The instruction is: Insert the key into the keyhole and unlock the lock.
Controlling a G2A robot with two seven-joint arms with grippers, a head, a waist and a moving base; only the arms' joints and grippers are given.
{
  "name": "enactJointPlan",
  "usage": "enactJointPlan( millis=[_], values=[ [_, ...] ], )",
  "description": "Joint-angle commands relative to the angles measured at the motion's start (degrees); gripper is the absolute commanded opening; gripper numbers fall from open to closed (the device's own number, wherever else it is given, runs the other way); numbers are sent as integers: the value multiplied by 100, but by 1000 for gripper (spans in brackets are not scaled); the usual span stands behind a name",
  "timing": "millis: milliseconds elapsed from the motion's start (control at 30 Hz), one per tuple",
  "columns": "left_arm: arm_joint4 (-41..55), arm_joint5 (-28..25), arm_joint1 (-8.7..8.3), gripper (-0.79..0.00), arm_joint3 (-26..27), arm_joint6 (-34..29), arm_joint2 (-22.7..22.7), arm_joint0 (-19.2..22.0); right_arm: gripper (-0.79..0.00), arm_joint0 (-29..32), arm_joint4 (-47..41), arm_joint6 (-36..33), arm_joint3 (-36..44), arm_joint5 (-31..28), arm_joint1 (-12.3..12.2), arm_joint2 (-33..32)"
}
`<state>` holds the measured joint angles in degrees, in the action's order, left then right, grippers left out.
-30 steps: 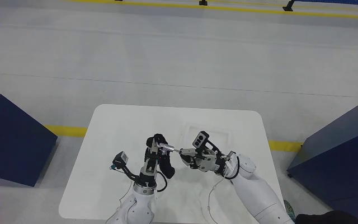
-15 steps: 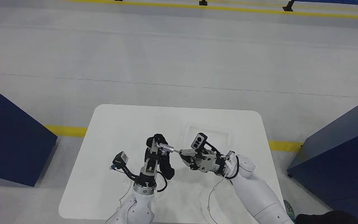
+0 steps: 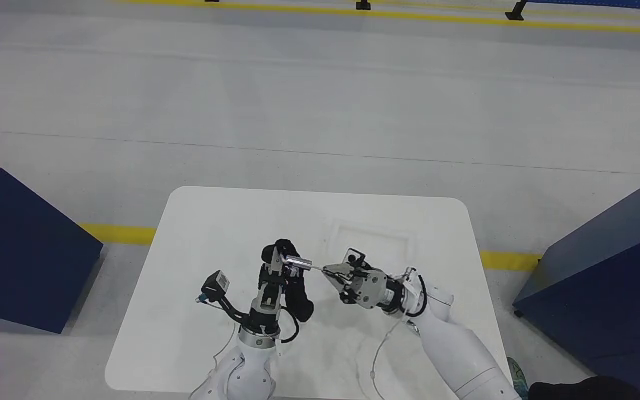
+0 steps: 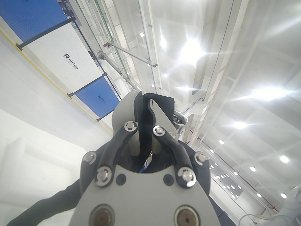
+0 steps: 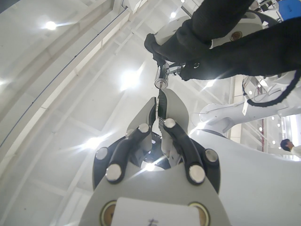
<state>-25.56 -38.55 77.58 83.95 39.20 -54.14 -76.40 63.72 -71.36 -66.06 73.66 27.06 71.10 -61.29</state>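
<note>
Above the white table (image 3: 200, 250), my left gripper (image 3: 283, 262) is shut on the black cloth sleeve of a small metal lock (image 3: 300, 264). The lock's cylinder points toward my right gripper (image 3: 335, 272). In the right wrist view, my right gripper (image 5: 160, 97) is shut on the dark key (image 5: 161, 109). The key's tip meets the round keyhole face of the lock (image 5: 161, 77). How deep the blade sits I cannot tell. In the left wrist view, the lock (image 4: 180, 119) shows as a bit of metal behind my left gripper (image 4: 145, 97).
A shallow square recess (image 3: 372, 240) is set into the table behind the grippers. Blue partitions stand off the table at the left (image 3: 40, 260) and right (image 3: 590, 280). Loose cables hang by both arms near the table's front.
My right wrist has rolled and edged left, turning the key at the lock. The left arm has held still with the lock.
</note>
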Motion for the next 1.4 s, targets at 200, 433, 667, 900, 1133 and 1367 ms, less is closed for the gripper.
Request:
enactJointPlan(
  millis=[200,433,667,900,1133,1367],
  values=[
    [0,0,0,-785,0,0,0,0,-785,-2,-351,156,-37,769,2,31],
    [0,0,0,-785,0,0,0,0,-785,-22,-803,351,-80,1401,18,49],
    [0,0,0,-785,0,0,0,0,-785,-24,-1444,796,-73,1912,37,70],
    [0,0,0,-785,0,0,0,0,-785,-3,-2186,1273,18,2389,27,122],
    [0,0,0,-785,0,0,0,0,-785,6,-2742,1659,23,2774,11,134],
    [0,0,0,-785,0,0,0,0,-785,-4,-3121,1980,-24,3094,3,164]
  ],
)
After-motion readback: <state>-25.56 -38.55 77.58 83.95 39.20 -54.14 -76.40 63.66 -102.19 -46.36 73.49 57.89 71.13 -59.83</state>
